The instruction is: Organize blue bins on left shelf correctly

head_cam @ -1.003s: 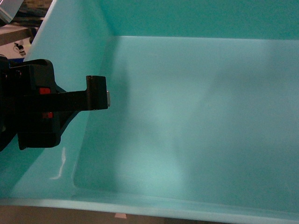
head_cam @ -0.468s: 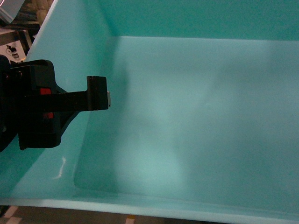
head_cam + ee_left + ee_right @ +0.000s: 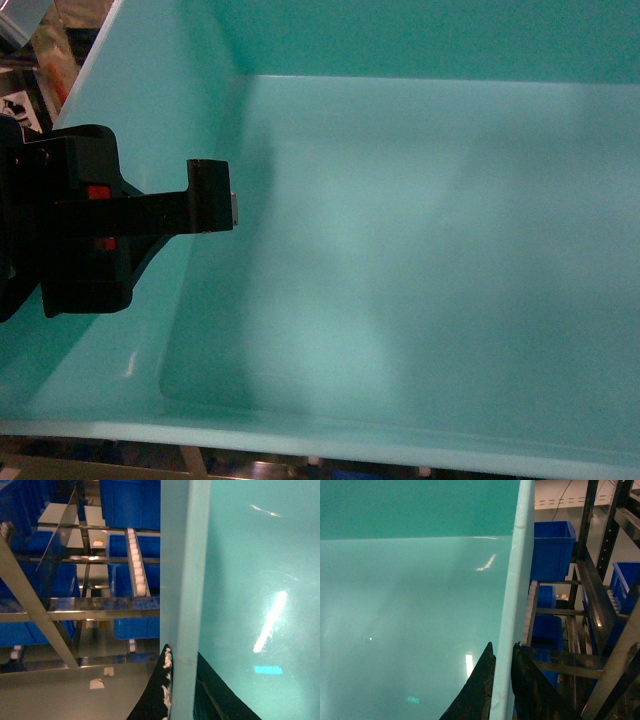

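Turquoise bin (image 3: 420, 260): smooth moulded plastic, semi-glossy; its inner walls carry soft highlights and streaked light reflections. Left gripper (image 3: 205, 197): matt black plastic body with small red inserts. Shelf (image 3: 80, 609): bright, polished stainless-steel posts and rails, mirror-like enough to reflect blue. Rollers (image 3: 136, 562): white, smooth plastic, set in a row along one lane. Dark blue bins (image 3: 551, 547): opaque plastic with a slight sheen. Right gripper fingers (image 3: 530, 690): matt black.
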